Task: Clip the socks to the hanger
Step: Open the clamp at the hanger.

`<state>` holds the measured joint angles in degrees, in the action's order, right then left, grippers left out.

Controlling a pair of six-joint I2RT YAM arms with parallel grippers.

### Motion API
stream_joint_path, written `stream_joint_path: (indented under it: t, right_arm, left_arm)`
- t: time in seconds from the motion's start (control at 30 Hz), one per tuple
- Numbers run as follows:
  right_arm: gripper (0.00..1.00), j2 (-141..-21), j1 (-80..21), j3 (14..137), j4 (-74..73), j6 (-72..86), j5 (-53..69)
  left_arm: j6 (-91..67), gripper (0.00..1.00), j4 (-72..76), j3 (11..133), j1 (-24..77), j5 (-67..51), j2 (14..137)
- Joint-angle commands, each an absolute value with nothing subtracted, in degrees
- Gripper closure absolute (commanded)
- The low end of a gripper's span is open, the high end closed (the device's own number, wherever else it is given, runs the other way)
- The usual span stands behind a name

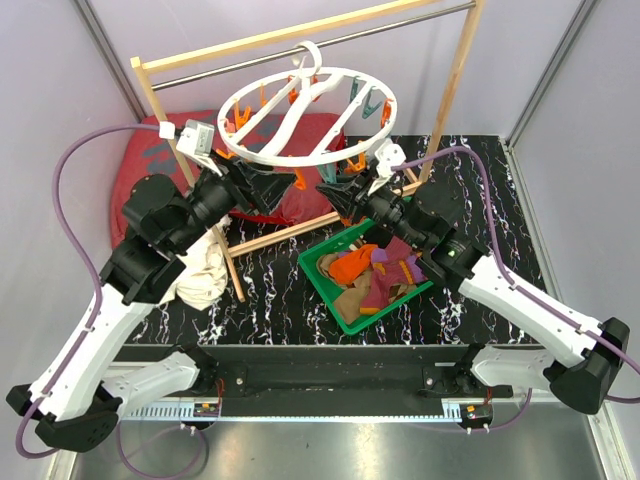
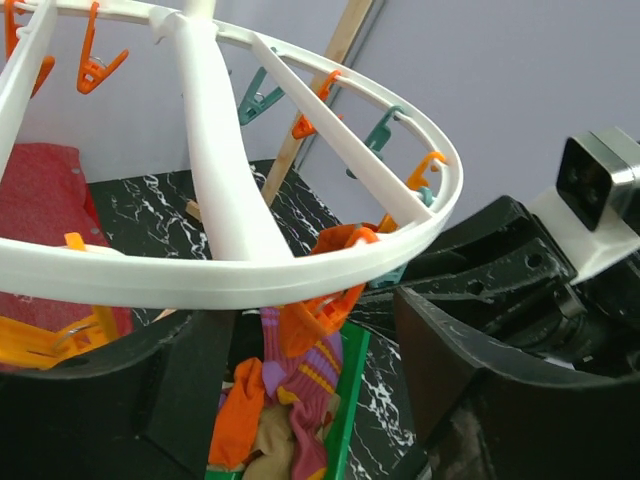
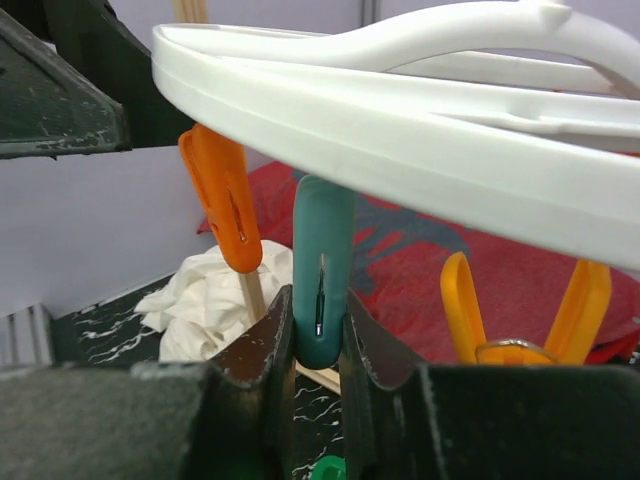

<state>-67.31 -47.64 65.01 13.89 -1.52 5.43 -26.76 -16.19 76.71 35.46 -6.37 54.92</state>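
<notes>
The hanger [image 1: 305, 115] is a white ring with orange and teal clips, hung from the rack's metal bar. My right gripper [image 3: 318, 350] is shut on the lower end of a teal clip [image 3: 322, 270] under the ring's rim [image 3: 400, 120]. My left gripper [image 2: 310, 400] stands open just below the rim [image 2: 200, 275], with its fingers [image 2: 470, 370] on either side of an orange clip [image 2: 320, 305]. A purple striped sock [image 2: 305, 375] lies in the green basket, well below that clip. Orange and tan socks [image 1: 360, 275] lie in the green basket [image 1: 325, 285].
The wooden-post rack [image 1: 455, 80] frames the hanger. A white cloth [image 1: 200, 275] sits by the left post and a red cushion [image 1: 150, 165] lies behind it. More orange clips [image 3: 222, 200] hang beside the held teal one.
</notes>
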Motion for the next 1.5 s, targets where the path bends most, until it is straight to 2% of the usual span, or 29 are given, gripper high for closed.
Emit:
stream_joint_path:
  t: [0.0,0.1,0.27,0.43,0.93,1.47]
  right_arm:
    - [1.0,-68.6,-47.4,70.1,9.1,2.0,11.3]
    - [1.0,-70.0,-47.5,71.4,7.1,3.1,12.5]
    - [1.0,-72.1,-47.5,73.1,4.8,4.1,12.7]
    - [1.0,-73.8,-47.5,73.2,4.7,5.2,13.6]
    - [0.99,-74.2,-47.6,73.1,5.0,6.2,13.6]
    - [0.99,-74.5,-47.8,69.9,7.8,6.9,13.9]
  left_arm:
    - [-25.1,0.26,-19.0,80.3,35.6,-12.3,52.7]
    - [-24.3,0.21,-22.8,81.6,35.6,-12.3,51.7]
    - [-25.6,0.18,-24.0,80.2,35.6,-13.7,49.7]
    - [-30.3,0.18,-20.2,77.6,35.7,-16.9,52.7]
    - [-37.4,0.24,-14.0,76.0,38.1,-5.3,59.4]
    - [-37.2,0.47,-8.8,75.8,40.6,2.9,63.5]
